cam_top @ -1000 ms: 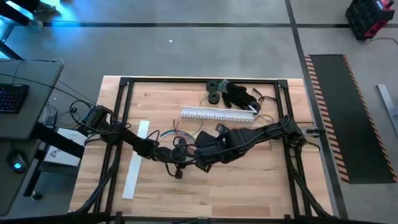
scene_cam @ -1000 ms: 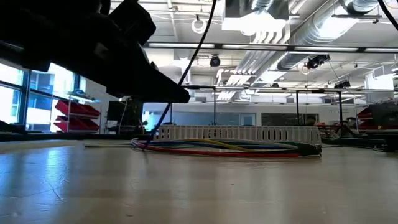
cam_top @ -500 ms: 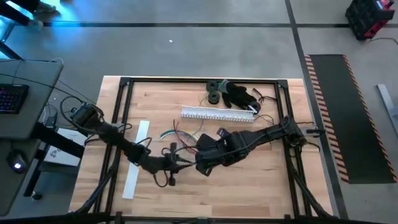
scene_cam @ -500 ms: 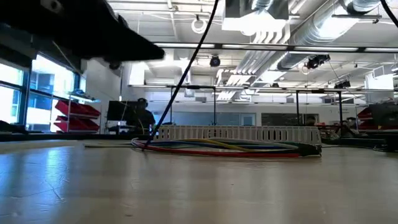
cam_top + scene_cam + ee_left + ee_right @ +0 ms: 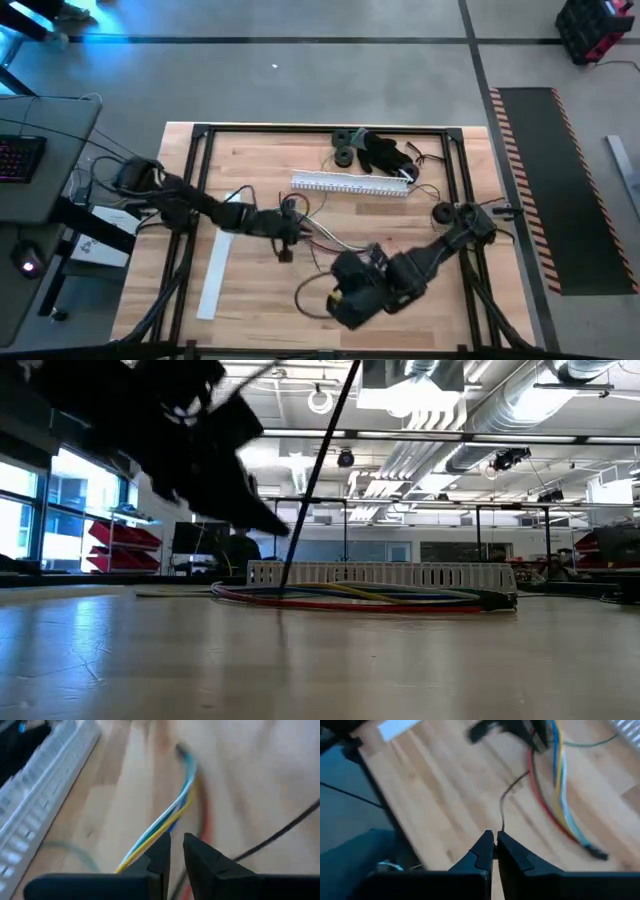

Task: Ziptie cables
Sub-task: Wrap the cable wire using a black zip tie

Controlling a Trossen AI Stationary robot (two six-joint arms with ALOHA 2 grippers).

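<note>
The cables, red, yellow, blue and grey wires, lie mid-table in front of the white slotted duct; in the low view the cables rest on the wood. My left gripper sits at the cables' end nearest the table's left edge, fingers almost closed. My right gripper hangs nearer the front edge, shut on a thin dark strand that runs up to the bundle. My left gripper comes at the cables from the table's left. The bundle runs along and under one finger. The fingers hide the place of contact, so the hold cannot be told. The wires lie on the table beyond it. My right gripper pinches the dark strand's free end between its two fingertips. The strand leads away from the tips to the red wire beside my left gripper. In the low view it runs as a straight slanting line.
A flat white strip lies toward the left. Black round parts and a dark cord sit at the far edge behind the duct. A black frame borders the wooden top. Bare wood lies at the near left and far right.
My right gripper has drawn back from the cables toward the table's near edge, and the dark strand, curved before, now runs straight. My left gripper dipped toward the near edge, then went back toward the duct. The cables' left end has stayed where it was.
</note>
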